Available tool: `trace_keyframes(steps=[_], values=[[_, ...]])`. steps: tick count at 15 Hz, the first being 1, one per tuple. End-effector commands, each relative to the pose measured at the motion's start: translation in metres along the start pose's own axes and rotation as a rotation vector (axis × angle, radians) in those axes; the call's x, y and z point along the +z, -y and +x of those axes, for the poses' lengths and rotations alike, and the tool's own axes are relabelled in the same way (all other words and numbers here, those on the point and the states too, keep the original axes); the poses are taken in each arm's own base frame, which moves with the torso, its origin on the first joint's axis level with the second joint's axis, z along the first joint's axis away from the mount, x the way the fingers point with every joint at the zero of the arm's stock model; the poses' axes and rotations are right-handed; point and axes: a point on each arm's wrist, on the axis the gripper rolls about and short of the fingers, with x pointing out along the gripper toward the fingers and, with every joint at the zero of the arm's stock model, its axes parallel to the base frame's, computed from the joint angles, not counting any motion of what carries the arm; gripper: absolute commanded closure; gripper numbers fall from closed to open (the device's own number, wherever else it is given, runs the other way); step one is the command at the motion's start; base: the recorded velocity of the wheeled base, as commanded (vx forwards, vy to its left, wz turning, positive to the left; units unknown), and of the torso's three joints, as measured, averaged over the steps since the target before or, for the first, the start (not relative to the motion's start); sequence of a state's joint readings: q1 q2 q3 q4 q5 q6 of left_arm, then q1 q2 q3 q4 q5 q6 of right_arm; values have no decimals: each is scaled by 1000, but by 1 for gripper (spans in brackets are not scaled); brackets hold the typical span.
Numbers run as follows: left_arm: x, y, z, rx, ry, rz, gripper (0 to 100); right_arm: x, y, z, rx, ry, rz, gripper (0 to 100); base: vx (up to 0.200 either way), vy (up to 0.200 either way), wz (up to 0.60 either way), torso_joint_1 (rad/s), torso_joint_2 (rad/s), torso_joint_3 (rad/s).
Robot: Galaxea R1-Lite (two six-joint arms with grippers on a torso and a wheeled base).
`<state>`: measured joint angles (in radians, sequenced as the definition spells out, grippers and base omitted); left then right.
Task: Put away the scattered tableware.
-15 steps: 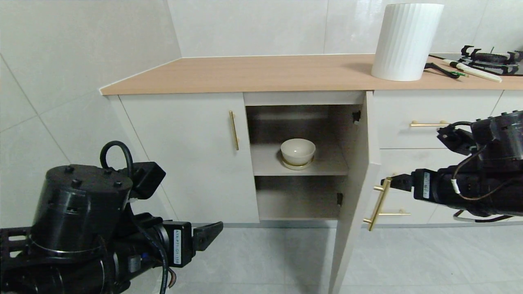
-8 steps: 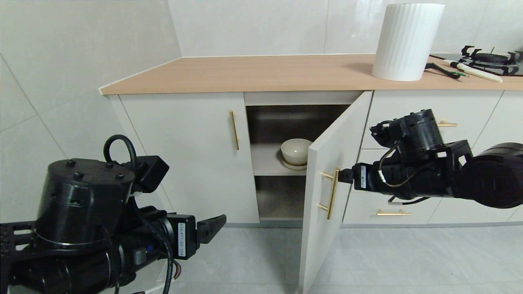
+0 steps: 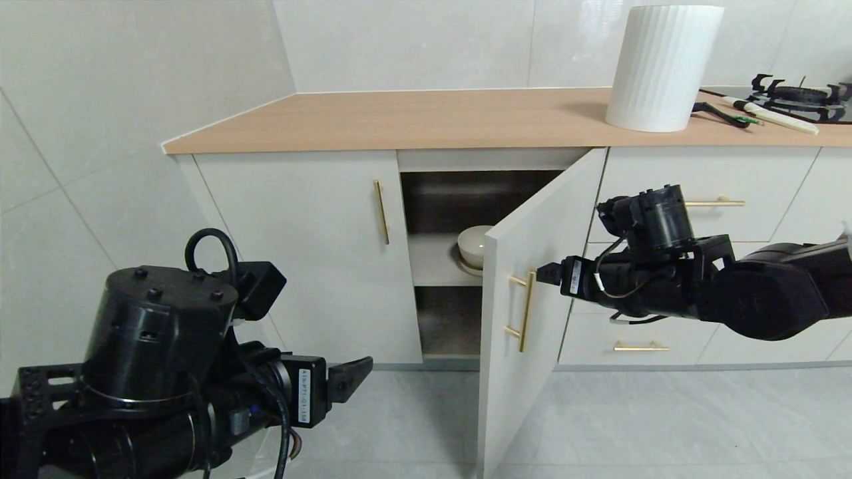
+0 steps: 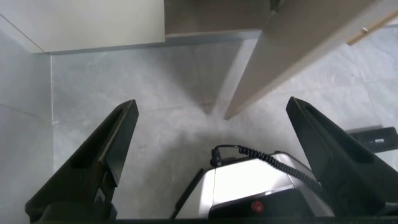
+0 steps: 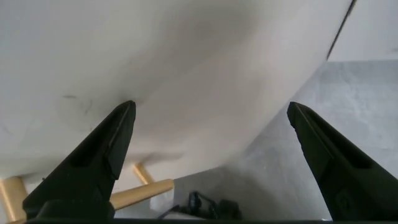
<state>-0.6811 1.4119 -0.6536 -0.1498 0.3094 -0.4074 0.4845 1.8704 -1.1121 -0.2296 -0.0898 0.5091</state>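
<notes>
White door [image 3: 532, 226] faces the right gripper [image 5: 211, 109] — jaws wide apart, gripping nothing, gold handle [image 5: 146, 190] just beside one finger. Left gripper [image 4: 211, 109] — jaws equally wide, empty — hangs over floor [image 4: 155, 93]. Bowl [image 3: 474, 247] sits inside, beyond the door, half hidden.

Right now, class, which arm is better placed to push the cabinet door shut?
Right. The right gripper, open, is at the face of the half-open door, by the handle; the left gripper hangs low over the floor, apart from it.
</notes>
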Motion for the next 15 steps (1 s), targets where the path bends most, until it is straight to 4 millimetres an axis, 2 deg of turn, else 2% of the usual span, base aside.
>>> trace_keyframes(steps=[1, 2, 9, 12, 15], values=[[-2, 0, 1, 4, -8, 4, 0, -5, 2, 9, -16, -18, -2, 0, 0, 0, 0, 0, 0, 0], [-2, -1, 1, 4, -8, 4, 0, -8, 3, 13, -26, -23, -4, 0, 0, 0, 0, 0, 0, 0], [-1, 0, 0, 4, -4, 12, 0, -12, 4, 26, -32, -11, 12, 0, 200, 0, 0, 1, 2, 2], [-1, -1, 0, 3, -1, 11, 0, -11, 3, 31, -20, 22, 45, 0, 0, 0, 0, 0, 0, 0], [-1, -1, -1, 2, 0, 10, 0, -12, 3, 49, -64, 148, 82, 0, 0, 0, 0, 0, 0, 0]])
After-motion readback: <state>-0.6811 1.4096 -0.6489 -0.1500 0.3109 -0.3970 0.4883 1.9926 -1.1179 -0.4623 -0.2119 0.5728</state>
